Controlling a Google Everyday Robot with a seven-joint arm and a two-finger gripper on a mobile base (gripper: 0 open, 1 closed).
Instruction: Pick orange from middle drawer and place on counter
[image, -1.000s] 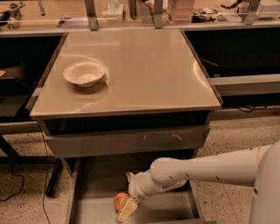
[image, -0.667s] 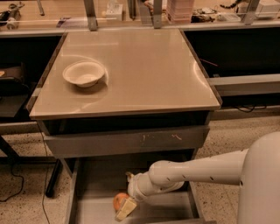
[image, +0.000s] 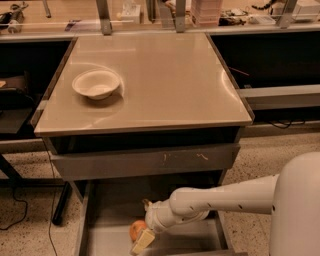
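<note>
Hardly anything had moved since the earlier frames: the hand (image: 141, 239) stayed low in the open drawer (image: 107, 235), hard against the orange (image: 136, 230), and only the bulk of the arm (image: 225, 197) at the right had shifted a little. The orange lay on the drawer floor near the front, touching the hand on its right side. The hand had not yet closed on it.

I judged this to be the grasping step, with nothing lifted yet. The next move would call for a firm hold first. Then a lift clear of the drawer's low walls, a pull back towards me to get out from under the scratched drawer front (image: 145, 161) above, and a climb past the metal rim of the worktop (image: 170, 80). A round fruit could roll off if set down carelessly, so I would lower it gently.

On the glossy beige worktop a white bowl (image: 96, 84) sat on the left half, leaving me room to its right. Around the cabinet I saw speckled floor (image: 270, 150), a dark cable (image: 15, 210) trailing at the left, and cluttered benches (image: 250, 15) behind.
</note>
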